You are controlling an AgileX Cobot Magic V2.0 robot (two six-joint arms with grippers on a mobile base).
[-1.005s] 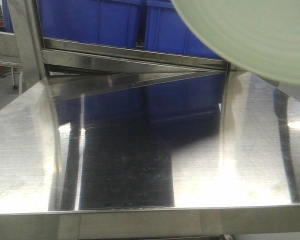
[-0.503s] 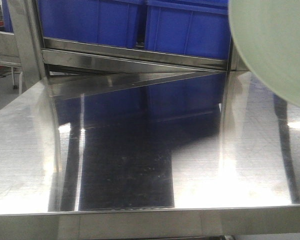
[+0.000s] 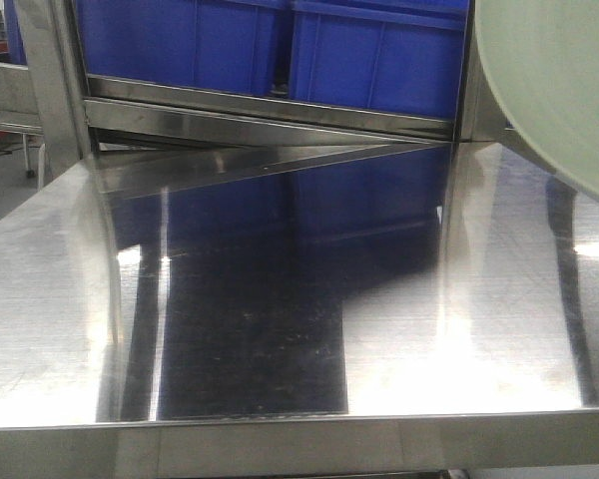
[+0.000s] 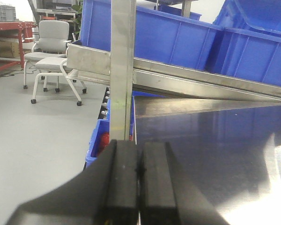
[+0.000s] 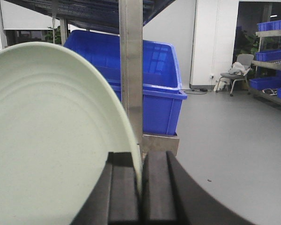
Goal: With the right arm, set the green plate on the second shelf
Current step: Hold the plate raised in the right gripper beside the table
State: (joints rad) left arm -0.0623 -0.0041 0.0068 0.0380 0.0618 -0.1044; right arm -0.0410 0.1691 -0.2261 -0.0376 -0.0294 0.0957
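The green plate (image 3: 559, 80) is a pale mint round plate held in the air at the upper right of the front view, above the steel shelf surface (image 3: 280, 299). In the right wrist view the green plate (image 5: 47, 140) fills the left half, tilted on edge, its rim pinched between the jaws. My right gripper (image 5: 141, 183) is shut on that rim, just in front of a steel upright post (image 5: 130, 70). My left gripper (image 4: 139, 173) is shut and empty, low over the shelf's left edge.
Blue plastic bins (image 3: 280, 50) stand on a slanted steel rack rail (image 3: 270, 105) behind the shelf. A steel post (image 4: 122, 70) rises at the shelf's left corner. Grey floor and office chairs (image 4: 51, 56) lie to the left. Another blue bin (image 5: 154, 89) sits behind the right post.
The plate has moved to the right and turned more edge-on in the front view, covering less of the upper frame. The left arm has not moved.
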